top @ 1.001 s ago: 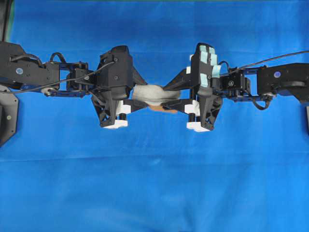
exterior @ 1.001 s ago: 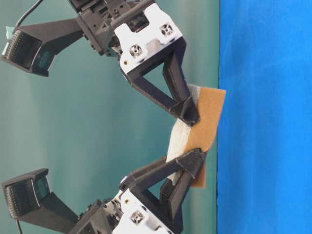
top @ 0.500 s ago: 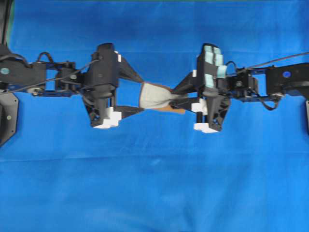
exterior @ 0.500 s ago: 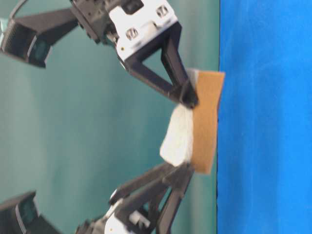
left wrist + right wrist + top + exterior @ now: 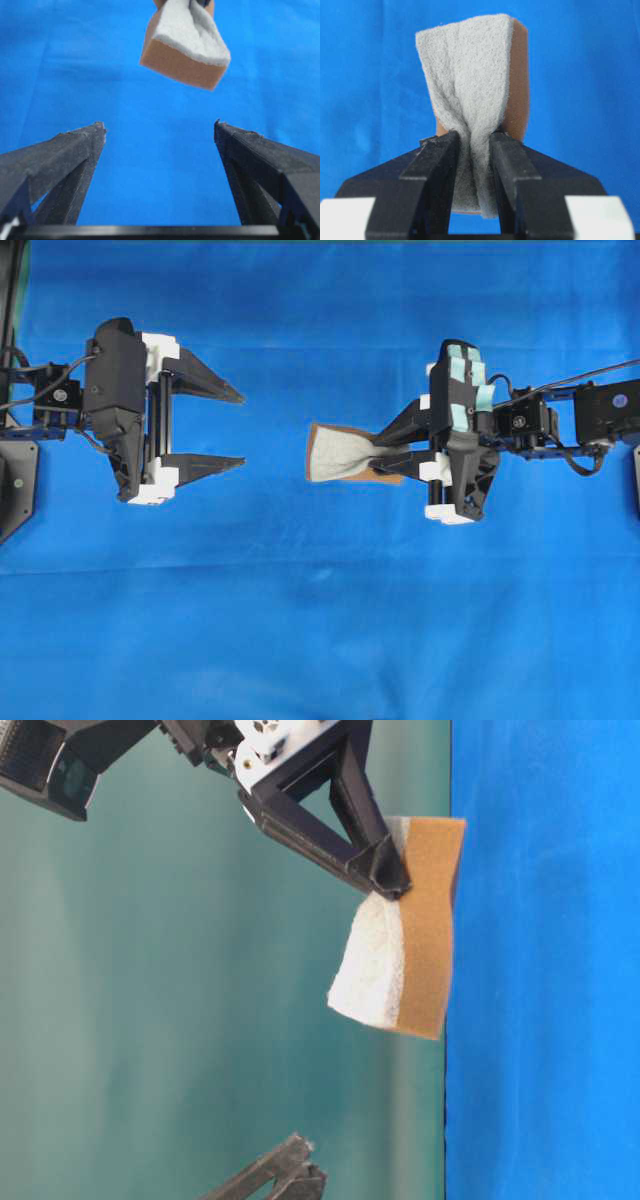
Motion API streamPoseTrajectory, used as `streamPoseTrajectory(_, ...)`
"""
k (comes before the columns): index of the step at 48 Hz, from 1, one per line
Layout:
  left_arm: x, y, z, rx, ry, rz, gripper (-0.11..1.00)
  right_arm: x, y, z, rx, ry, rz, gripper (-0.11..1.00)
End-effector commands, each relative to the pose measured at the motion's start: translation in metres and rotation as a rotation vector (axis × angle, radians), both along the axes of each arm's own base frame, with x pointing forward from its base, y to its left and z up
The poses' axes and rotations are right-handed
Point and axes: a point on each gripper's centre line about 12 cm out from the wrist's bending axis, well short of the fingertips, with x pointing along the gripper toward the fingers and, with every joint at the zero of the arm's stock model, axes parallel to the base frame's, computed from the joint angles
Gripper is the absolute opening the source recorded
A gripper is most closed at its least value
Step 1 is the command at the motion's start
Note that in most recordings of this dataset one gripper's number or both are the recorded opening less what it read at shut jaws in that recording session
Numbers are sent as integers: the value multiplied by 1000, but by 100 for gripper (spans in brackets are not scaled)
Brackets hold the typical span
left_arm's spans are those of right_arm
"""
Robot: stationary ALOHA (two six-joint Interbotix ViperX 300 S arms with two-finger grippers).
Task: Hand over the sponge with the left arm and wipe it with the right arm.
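We see a plain bright blue cloth [image 5: 320, 620] under everything. The sponge [image 5: 340, 453] has a speckled grey-white layer over orange-brown. The left gripper [image 5: 235, 428] is black with white mounts; the right gripper [image 5: 385, 445] adds pale teal patches. The table-level view's backdrop [image 5: 180, 1000] is teal-green.

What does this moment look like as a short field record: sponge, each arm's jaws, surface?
sponge: pinched at one end, grey-white layer squeezed, orange-brown layer beside it
holder: right gripper, jaws shut on the sponge
left gripper: jaws wide open, empty, apart from the sponge
sponge height: in the table-level view its orange-brown face lies along the cloth edge; contact cannot be told
surface: blue cloth
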Motion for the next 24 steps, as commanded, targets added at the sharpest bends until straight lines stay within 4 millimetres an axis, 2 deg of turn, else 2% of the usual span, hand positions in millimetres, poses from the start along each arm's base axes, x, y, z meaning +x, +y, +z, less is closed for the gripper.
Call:
streamPoseTrajectory(1,2,0,7,0,-29,-1,90,7,-2,11,-1,-35,-6,29)
streamPoseTrajectory(7,3,0,7,0,-26,-1,90,14,-12,6,-1,-23,-32,29)
streamPoseTrajectory(11,2,0,7,0,-26,-1,90,19,-21,-4,0,5,-54,29)
streamPoseTrajectory(24,2,0,7,0,-28,-1,90,35,-43,-55,9,119,-106,29)
